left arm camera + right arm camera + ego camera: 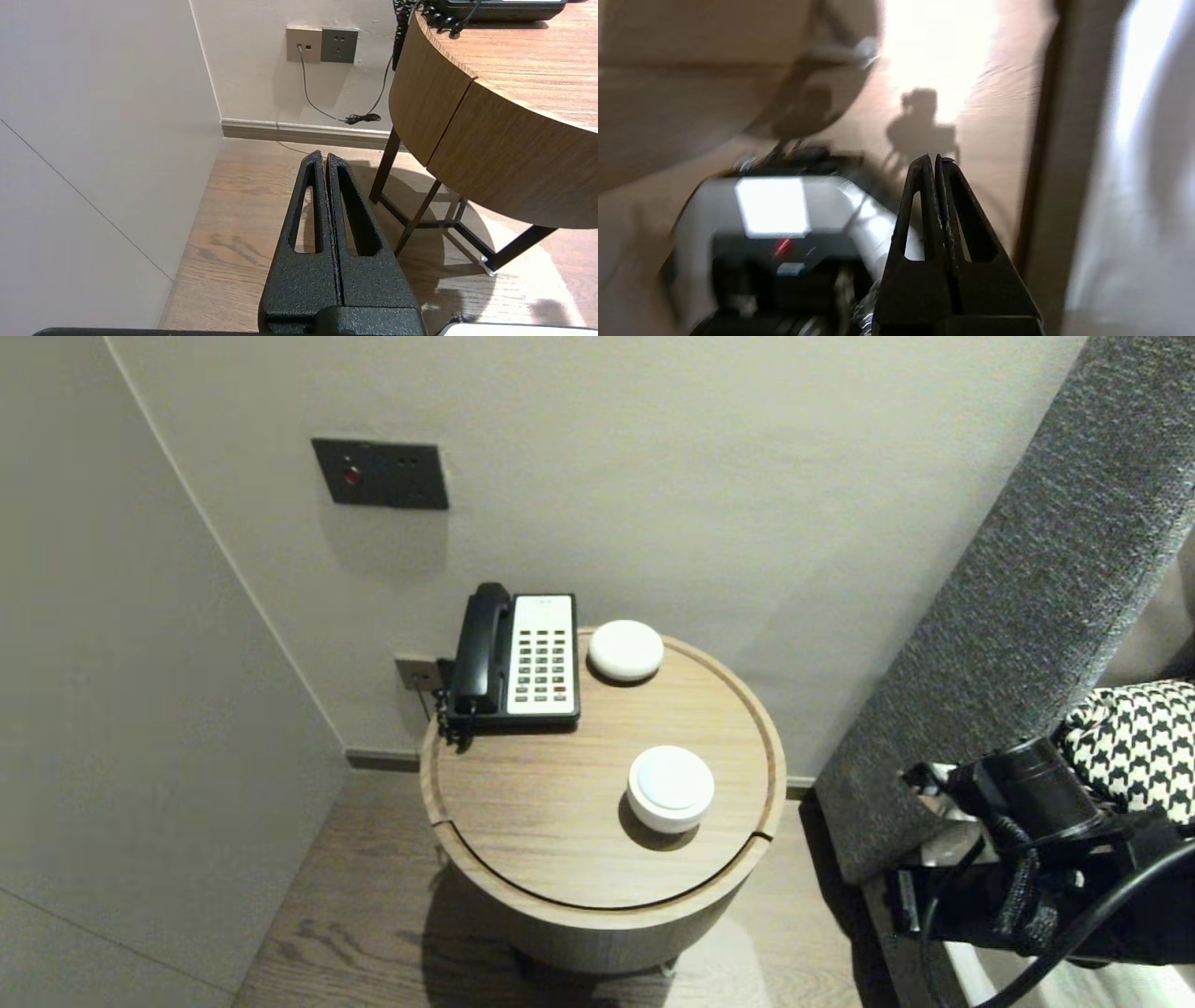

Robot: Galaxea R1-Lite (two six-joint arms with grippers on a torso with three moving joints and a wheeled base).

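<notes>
White puck [670, 789] lies well apart from right gripper [934, 157].

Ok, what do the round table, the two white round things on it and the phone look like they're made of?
Round table: wood or wood veneer, matte, grain lines visible on top and side. Near white puck and far white puck: smooth, likely plastic with a satin finish, though ceramic is possible. Telephone: moulded plastic, black handset with a slight sheen, pale keypad face.

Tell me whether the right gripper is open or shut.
Shut. In the right wrist view the right gripper has its two fingers pressed together tip to tip, with nothing between them.
</notes>
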